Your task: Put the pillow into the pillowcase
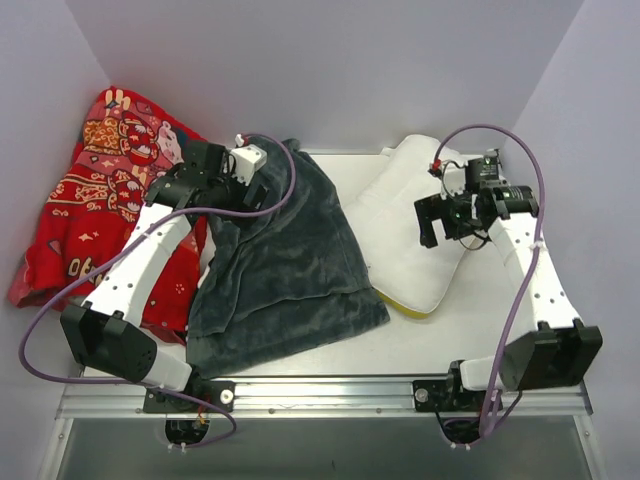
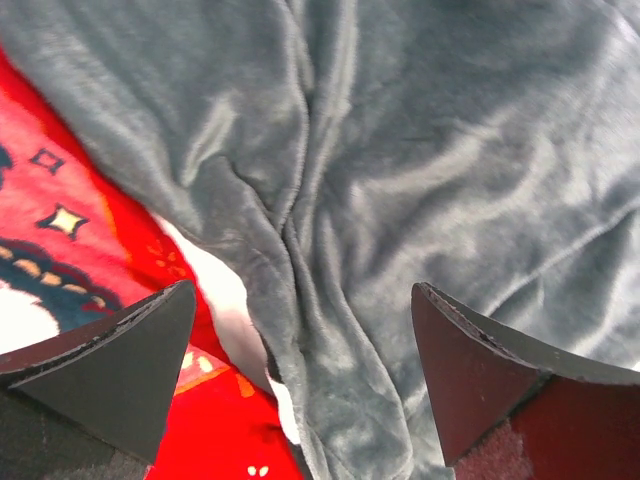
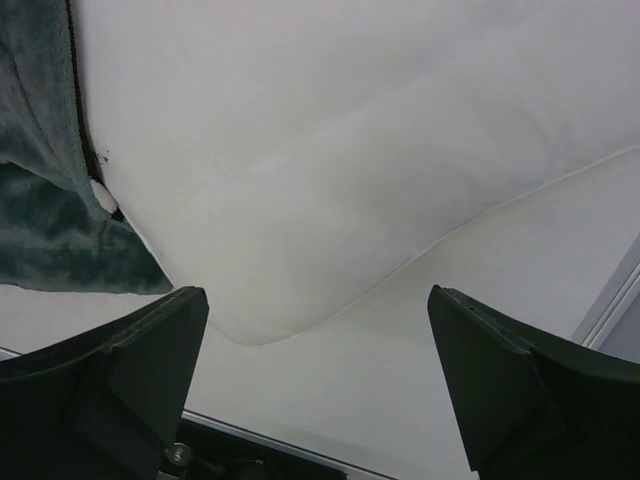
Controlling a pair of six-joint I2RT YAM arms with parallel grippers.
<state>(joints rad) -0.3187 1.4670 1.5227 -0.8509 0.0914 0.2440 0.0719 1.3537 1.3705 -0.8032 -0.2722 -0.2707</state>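
The grey-blue plush pillowcase [image 1: 280, 260] lies crumpled on the table, left of centre. The white pillow [image 1: 400, 225] lies to its right, with its yellow band [image 1: 410, 308] at the near end. My left gripper [image 1: 240, 190] hovers open over the pillowcase's far left edge. In the left wrist view, the open gripper [image 2: 305, 370] is above folds of the pillowcase [image 2: 400, 180]. My right gripper [image 1: 442, 232] is open and empty over the pillow's right side. In the right wrist view, the gripper [image 3: 318, 370] is above a rounded edge of the pillow [image 3: 330, 150].
A red printed cloth [image 1: 100, 200] is heaped at the far left, under my left arm, and shows beside the pillowcase in the left wrist view [image 2: 60, 230]. The white table [image 3: 450, 330] ends in a metal rail [image 1: 330, 385] at the near edge. Pale walls enclose the table.
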